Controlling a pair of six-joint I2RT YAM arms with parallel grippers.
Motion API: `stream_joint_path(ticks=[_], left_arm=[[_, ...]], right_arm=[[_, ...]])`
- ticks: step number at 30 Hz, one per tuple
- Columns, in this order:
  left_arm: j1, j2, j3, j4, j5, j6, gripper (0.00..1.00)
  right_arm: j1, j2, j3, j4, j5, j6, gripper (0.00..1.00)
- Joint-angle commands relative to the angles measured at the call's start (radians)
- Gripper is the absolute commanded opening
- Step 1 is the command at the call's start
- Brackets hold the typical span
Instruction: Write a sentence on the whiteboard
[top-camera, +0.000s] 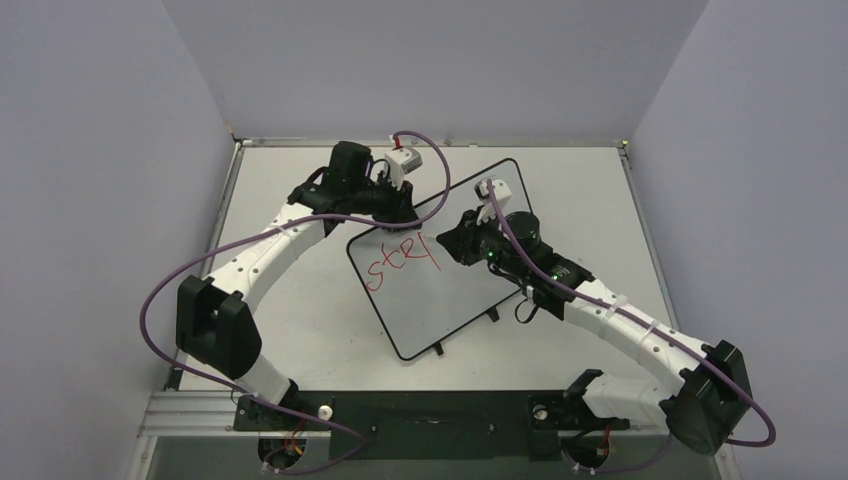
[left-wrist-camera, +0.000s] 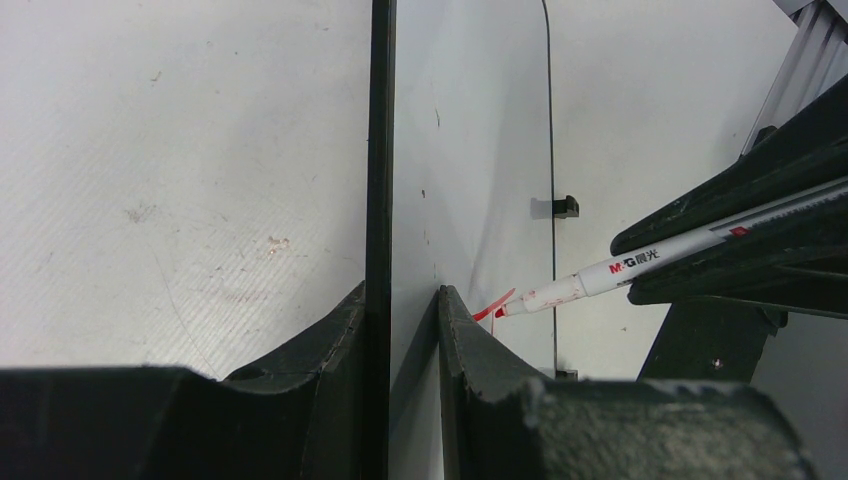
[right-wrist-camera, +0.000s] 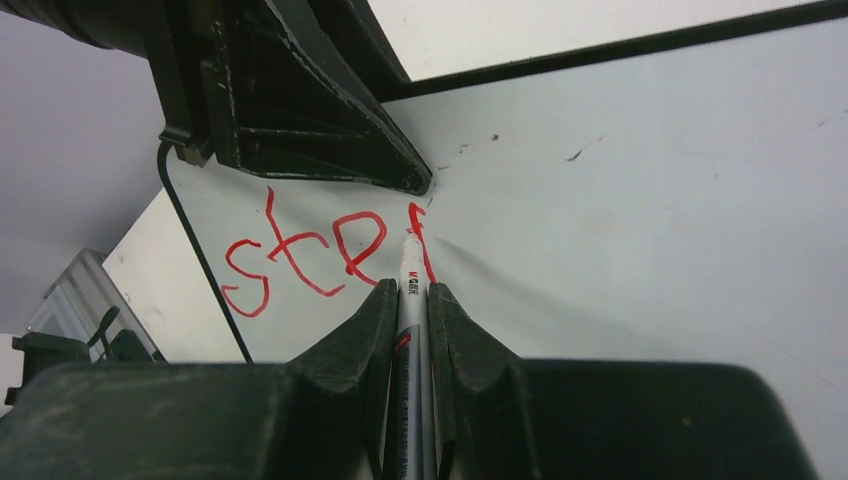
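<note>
You have one flat white black-framed whiteboard (top-camera: 470, 290) with two small black feet (top-camera: 492, 315), one white plastic red-tipped marker pen (left-wrist-camera: 620, 268), four red handwritten letters (right-wrist-camera: 300, 260), and two black grippers: left gripper (left-wrist-camera: 400, 300), right gripper (right-wrist-camera: 410, 290).

Red, uneven lettering (top-camera: 400, 262) marks a white whiteboard (top-camera: 470, 300) edged by a thin black frame, set on a pale grey desk (top-camera: 300, 330). The marker (right-wrist-camera: 409, 290) shows a white barrel with red and black print and a red-stained tip. The fingers (right-wrist-camera: 350, 350) are black. Purple cables (top-camera: 150, 300) trail white-and-black arms (top-camera: 265, 262).
</note>
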Motion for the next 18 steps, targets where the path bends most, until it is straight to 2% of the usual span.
stream_joint_path(ticks=[1, 18], left_arm=[[0.005, -0.025, 0.017, 0.097, -0.103, 0.1, 0.0], [0.005, -0.032, 0.015, 0.095, -0.104, 0.102, 0.0]], right_arm=[[0.006, 0.013, 0.058, 0.091, -0.008, 0.006, 0.0], [0.006, 0.073, 0.069, 0.125, -0.004, 0.007, 0.0]])
